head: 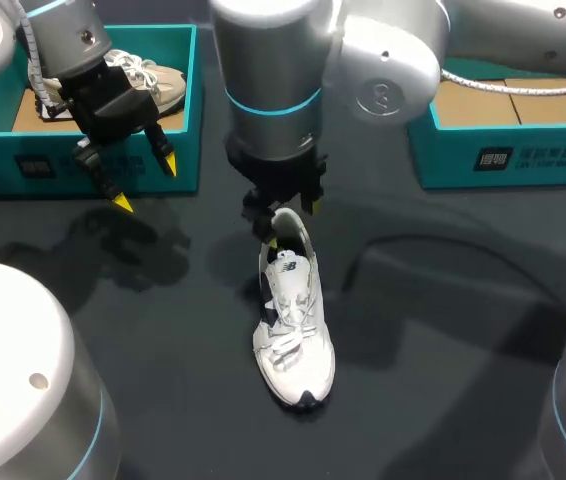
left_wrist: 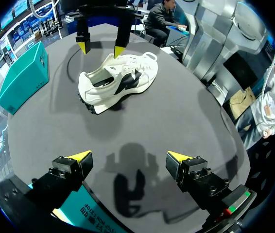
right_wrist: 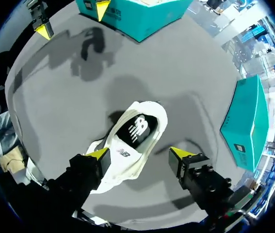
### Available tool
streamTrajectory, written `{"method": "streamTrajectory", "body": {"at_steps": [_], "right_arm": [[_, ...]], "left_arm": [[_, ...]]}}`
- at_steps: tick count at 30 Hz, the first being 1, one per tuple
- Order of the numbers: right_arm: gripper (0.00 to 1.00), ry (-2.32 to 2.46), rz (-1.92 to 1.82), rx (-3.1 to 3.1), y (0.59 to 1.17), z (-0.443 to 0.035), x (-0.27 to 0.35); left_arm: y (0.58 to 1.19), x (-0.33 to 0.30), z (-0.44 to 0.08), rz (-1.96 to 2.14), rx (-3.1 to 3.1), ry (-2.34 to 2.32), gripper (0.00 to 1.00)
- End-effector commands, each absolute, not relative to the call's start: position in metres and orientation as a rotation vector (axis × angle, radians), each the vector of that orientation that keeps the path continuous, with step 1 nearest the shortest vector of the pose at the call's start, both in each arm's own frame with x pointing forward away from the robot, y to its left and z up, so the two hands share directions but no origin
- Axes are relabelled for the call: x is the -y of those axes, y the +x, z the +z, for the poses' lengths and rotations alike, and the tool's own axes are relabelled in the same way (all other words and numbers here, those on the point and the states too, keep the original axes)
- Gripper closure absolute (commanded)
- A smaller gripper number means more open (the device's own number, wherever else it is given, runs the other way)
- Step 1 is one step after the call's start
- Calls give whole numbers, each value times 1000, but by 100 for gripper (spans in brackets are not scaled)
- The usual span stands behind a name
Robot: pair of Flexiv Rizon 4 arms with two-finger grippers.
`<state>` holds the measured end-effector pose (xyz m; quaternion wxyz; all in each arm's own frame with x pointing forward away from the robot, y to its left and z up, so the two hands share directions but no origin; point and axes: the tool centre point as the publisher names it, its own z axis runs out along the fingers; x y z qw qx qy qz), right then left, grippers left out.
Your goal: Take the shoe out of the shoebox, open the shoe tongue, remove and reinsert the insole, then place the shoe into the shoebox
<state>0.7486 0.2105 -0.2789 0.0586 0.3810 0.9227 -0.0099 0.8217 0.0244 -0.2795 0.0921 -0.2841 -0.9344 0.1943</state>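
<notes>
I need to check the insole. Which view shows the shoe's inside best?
Right wrist view: it looks down into the shoe onto the insole. In the head view the right gripper overlaps the opening; the left wrist view shows the shoe's side.

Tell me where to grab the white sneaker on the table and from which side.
Grip the heel collar, coming straight down from above. The sneaker stands upright on its sole with its opening facing up, so one finger likely fits inside and one outside the thin rim. The right pincer hangs open just above it.
</notes>
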Motion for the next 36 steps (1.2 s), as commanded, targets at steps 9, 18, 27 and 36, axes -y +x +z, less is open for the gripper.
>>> {"method": "streamTrajectory", "body": {"at_steps": [9,18,27,36], "right_arm": [[0,587,-185,-2943,754,-286,-232],[0,297,-182,-2875,761,-286,-249],[0,215,-85,-2892,779,-291,-241],[0,164,-63,-2921,794,-302,-236]], "left_arm": [[822,-25,-279,574,2775,-845,0],[822,-25,-279,574,2775,-845,0],[822,-25,-279,574,2775,-845,0],[822,-25,-279,574,2775,-845,0]]}}
